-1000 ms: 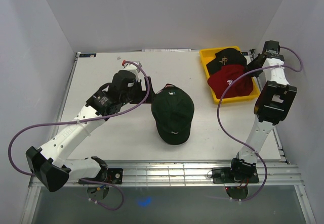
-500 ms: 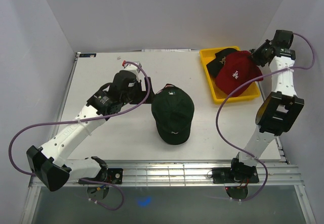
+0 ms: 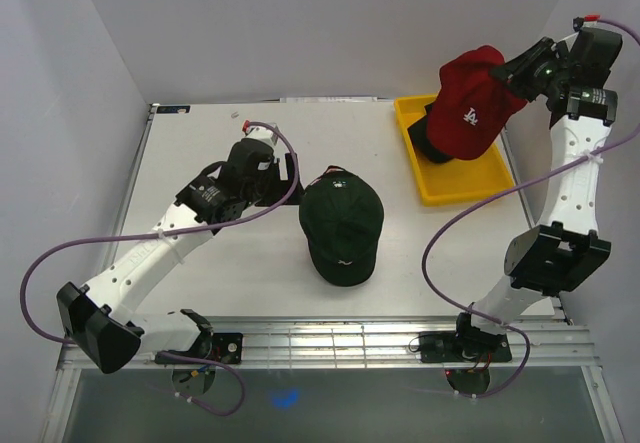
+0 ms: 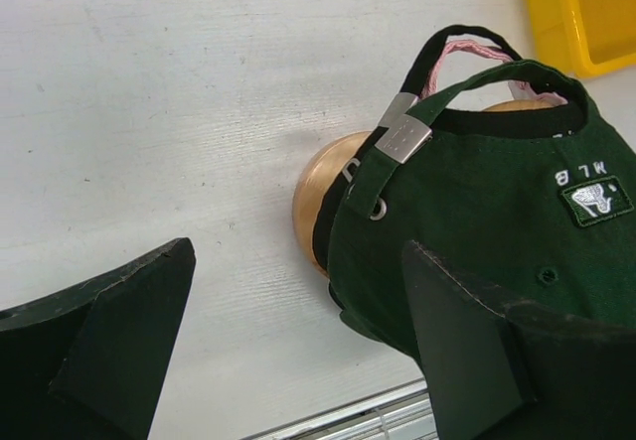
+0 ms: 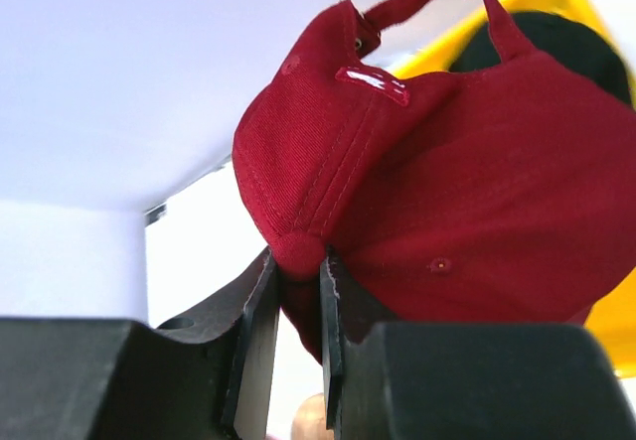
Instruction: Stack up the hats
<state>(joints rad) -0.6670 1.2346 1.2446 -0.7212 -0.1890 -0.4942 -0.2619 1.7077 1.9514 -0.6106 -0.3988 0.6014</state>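
Note:
My right gripper (image 3: pixel 516 71) is shut on the back edge of the red hat (image 3: pixel 470 105), which hangs in the air above the yellow tray (image 3: pixel 470 181). Red cloth (image 5: pixel 447 182) is pinched between the right gripper's (image 5: pixel 298 273) two pads. A black hat (image 3: pixel 428 147) lies in the tray, mostly hidden behind the red one, and shows again in the right wrist view (image 5: pixel 568 48). The dark green hat (image 3: pixel 342 221) sits mid-table on a wooden stand (image 4: pixel 320 197), with pink fabric (image 4: pixel 467 53) showing beneath its strap. My left gripper (image 4: pixel 298 261) stands open beside the green hat's (image 4: pixel 487 212) back, holding nothing.
The yellow tray (image 4: pixel 586 13) stands at the table's back right corner. White walls close in the table on three sides. A metal rail (image 3: pixel 330 341) runs along the near edge between the arm bases. Purple cables loop off both arms.
My right arm has lifted the red hat up out of the yellow tray, uncovering the tray floor. The left arm and the green hat have barely moved.

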